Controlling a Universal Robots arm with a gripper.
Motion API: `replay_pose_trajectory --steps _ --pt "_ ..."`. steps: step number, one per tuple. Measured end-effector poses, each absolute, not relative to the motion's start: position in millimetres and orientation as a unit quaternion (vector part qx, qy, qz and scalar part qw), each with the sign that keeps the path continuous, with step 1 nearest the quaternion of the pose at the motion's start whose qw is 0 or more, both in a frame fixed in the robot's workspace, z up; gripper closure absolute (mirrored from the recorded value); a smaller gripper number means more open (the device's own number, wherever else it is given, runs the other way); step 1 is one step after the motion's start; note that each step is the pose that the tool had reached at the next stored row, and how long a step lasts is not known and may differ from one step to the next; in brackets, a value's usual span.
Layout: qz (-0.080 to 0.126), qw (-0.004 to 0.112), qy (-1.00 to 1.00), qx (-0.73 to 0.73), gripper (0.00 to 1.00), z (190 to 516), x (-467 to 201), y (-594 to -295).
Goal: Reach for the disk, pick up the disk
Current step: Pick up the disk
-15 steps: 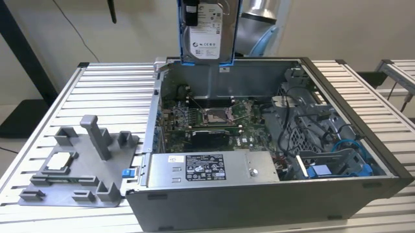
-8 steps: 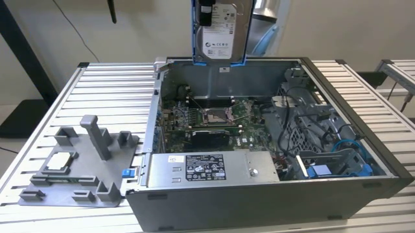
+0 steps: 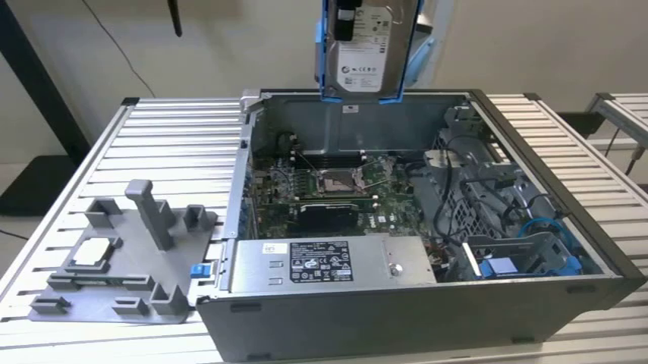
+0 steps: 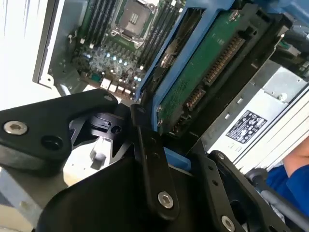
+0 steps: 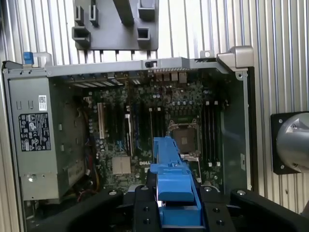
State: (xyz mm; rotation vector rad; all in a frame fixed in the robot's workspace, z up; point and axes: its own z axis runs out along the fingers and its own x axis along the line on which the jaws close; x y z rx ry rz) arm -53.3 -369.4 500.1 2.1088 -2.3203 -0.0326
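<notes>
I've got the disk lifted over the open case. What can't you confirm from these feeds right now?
- Exterior view: the disk's top and the end effector holding it are cut off by the upper edge.
- Second wrist view: the end effector's contact faces on the disk are hidden behind its black linkage.
- First wrist view: only the blue carrier edge shows; the drive's label side faces away.

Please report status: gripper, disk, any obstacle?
Gripper shut on disk. Disk lifted, hanging above open computer case. Nothing in the way.
</notes>
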Motion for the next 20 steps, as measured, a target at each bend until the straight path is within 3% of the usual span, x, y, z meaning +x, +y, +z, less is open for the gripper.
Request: replay_pose_trajectory --steps 20 --pt "-0.01 0.003 -0.74 0.673 1.0 500.0 6.7 -371.1"
